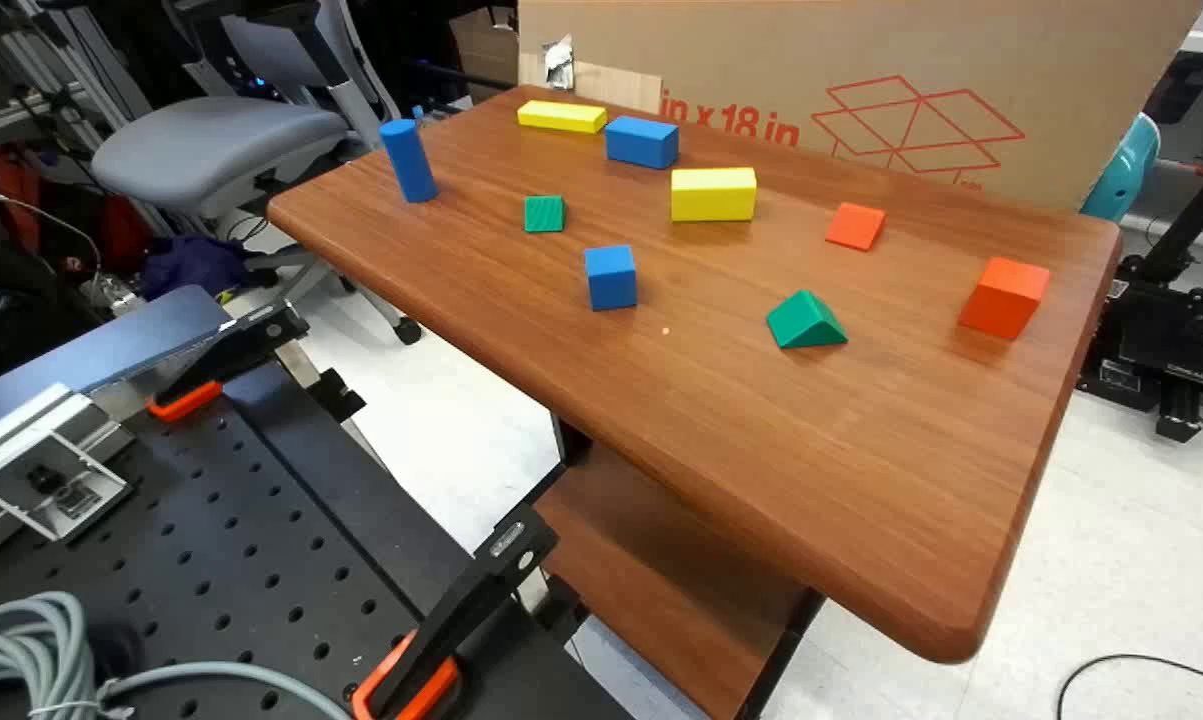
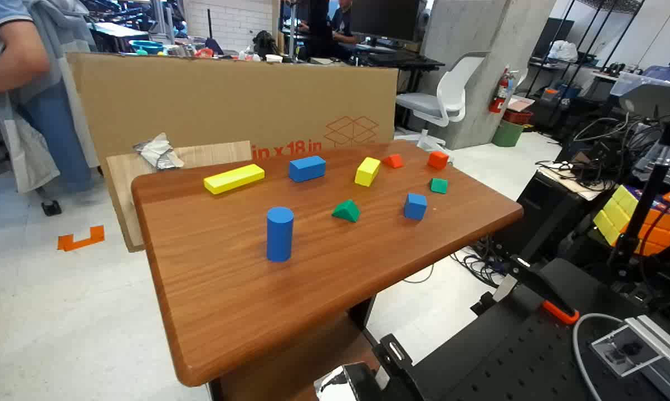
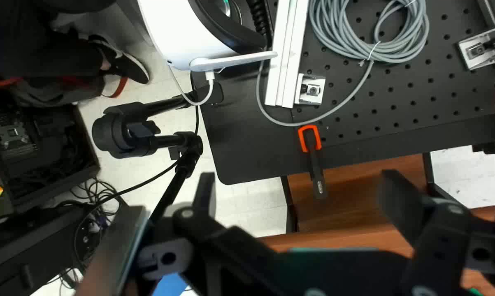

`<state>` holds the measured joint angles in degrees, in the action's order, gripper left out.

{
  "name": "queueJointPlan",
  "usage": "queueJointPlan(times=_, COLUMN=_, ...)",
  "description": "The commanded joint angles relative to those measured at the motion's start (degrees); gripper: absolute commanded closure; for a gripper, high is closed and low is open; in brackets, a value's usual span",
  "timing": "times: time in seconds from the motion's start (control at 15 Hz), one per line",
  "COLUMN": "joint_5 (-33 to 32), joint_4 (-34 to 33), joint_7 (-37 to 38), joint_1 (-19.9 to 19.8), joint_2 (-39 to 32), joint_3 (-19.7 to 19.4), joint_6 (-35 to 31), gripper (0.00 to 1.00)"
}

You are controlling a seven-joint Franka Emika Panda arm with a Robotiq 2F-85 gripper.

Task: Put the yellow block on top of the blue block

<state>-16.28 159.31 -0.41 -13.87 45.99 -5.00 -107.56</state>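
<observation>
The yellow block (image 1: 562, 117) is long, thin and flat, and lies near the far edge of the wooden table. It also shows in an exterior view (image 2: 234, 179). The blue block (image 1: 642, 142) is a low rectangular block beside it, with a small gap between them; it also shows in an exterior view (image 2: 307, 169). Nothing rests on the blue block. My gripper (image 3: 300, 190) is open and empty in the wrist view, over the gap between the dark platform and the table. It is out of view in both exterior views. Neither task block shows in the wrist view.
On the table (image 1: 721, 400) stand a blue cylinder (image 1: 408, 160), a blue cube (image 1: 611, 277), a thicker yellow bar (image 1: 713, 195), green pieces (image 1: 806, 320) and orange pieces (image 1: 1005, 297). A large cardboard sheet (image 2: 229, 106) stands behind the far edge. Clamps (image 3: 313, 160) stick out from the platform.
</observation>
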Motion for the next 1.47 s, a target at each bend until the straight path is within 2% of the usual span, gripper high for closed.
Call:
queueJointPlan(times=0.0, joint_5=-0.4, joint_4=-0.1, joint_7=0.4, joint_1=0.8, joint_2=0.0, joint_3=-0.6, joint_6=0.3, gripper=0.0)
queueJointPlan(times=1.33, joint_5=-0.4, joint_4=-0.1, joint_7=0.4, joint_1=0.8, joint_2=0.0, joint_3=-0.6, joint_6=0.3, gripper=0.0)
queueJointPlan(times=1.4, joint_5=-0.6, joint_4=-1.1, joint_7=1.5, joint_1=0.8, joint_2=-1.7, joint_3=0.4, joint_6=1.4, gripper=0.0)
